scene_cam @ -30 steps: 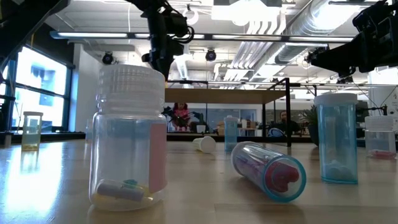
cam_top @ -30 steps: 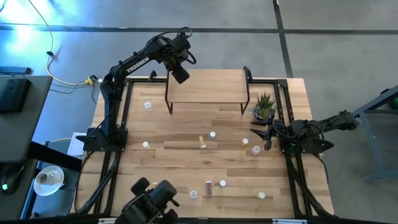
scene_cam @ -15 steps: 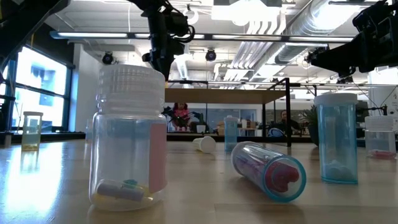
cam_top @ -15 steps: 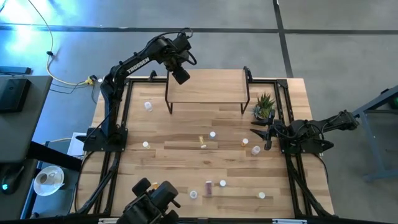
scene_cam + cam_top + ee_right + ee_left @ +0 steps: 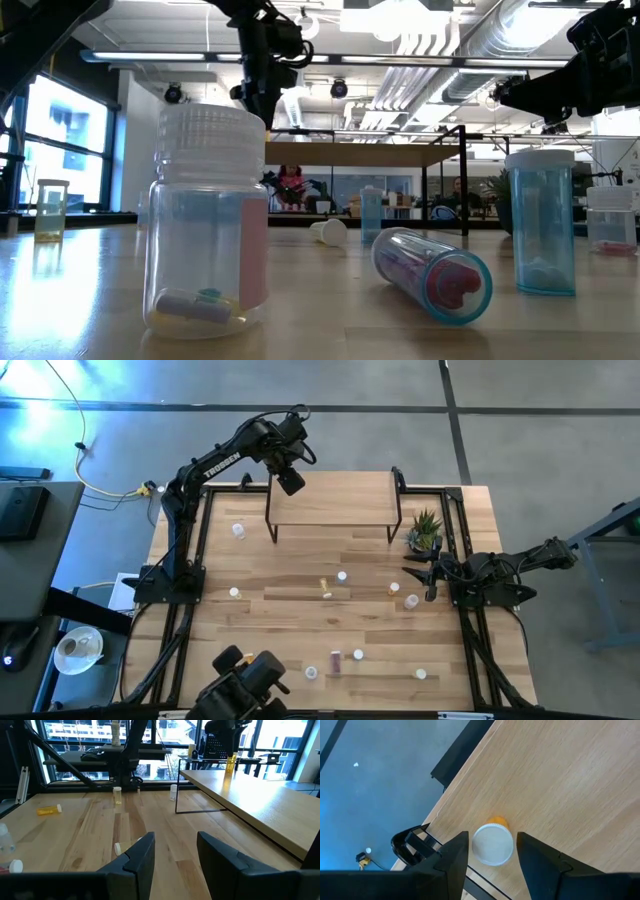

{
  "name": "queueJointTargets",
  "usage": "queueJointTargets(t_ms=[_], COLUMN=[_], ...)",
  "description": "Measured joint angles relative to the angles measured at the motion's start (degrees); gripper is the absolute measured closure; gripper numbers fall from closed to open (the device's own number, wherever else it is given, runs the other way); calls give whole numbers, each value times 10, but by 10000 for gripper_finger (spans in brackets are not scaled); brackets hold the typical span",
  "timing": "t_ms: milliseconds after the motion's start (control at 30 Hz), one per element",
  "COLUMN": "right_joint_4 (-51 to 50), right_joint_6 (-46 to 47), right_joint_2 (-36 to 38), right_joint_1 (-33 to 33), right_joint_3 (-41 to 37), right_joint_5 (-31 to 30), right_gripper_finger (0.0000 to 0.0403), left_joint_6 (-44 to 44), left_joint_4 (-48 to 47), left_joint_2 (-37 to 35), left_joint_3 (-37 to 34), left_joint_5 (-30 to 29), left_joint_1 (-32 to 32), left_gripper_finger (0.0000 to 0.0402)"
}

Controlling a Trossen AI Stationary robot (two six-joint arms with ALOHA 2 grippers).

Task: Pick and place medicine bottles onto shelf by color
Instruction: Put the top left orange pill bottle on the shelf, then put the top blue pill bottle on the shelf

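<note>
An orange medicine bottle (image 5: 492,842) with a white cap stands upright on the shelf (image 5: 335,500) near its back left corner, sitting between the spread fingers of the left gripper (image 5: 290,482) (neither finger visibly touches it). The other medicine bottles (image 5: 341,576) lie scattered over the wooden table (image 5: 290,610) in front of the shelf, some upright and some on their sides. The right gripper (image 5: 418,576) waits, fingers apart, well above the table's right side just beside the potted plant (image 5: 424,530).
</note>
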State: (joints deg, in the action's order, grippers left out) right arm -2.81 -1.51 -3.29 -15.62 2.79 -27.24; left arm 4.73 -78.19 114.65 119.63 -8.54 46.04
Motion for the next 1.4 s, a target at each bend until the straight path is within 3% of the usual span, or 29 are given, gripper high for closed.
queueJointTargets(t_ms=[233, 700, 1033, 1167, 1400], right_joint_4=[0, 0, 0, 0, 0], right_joint_6=[0, 0, 0, 0, 0], right_joint_2=[0, 0, 0, 0, 0], right_joint_1=[0, 0, 0, 0, 0], right_joint_3=[0, 0, 0, 0, 0], right_joint_5=[0, 0, 0, 0, 0], right_gripper_finger=[263, 263, 263, 263, 263], left_joint_6=[14, 10, 4, 4, 4], left_joint_4=[-5, -86, -106, -72, 18], left_joint_2=[-2, -4, -53, -84, -165], left_joint_3=[12, 147, 150, 105, -60], left_joint_5=[-2, -7, 28, 29, 34], left_joint_1=[0, -22, -111, -154, -206], left_gripper_finger=[244, 243, 243, 243, 243])
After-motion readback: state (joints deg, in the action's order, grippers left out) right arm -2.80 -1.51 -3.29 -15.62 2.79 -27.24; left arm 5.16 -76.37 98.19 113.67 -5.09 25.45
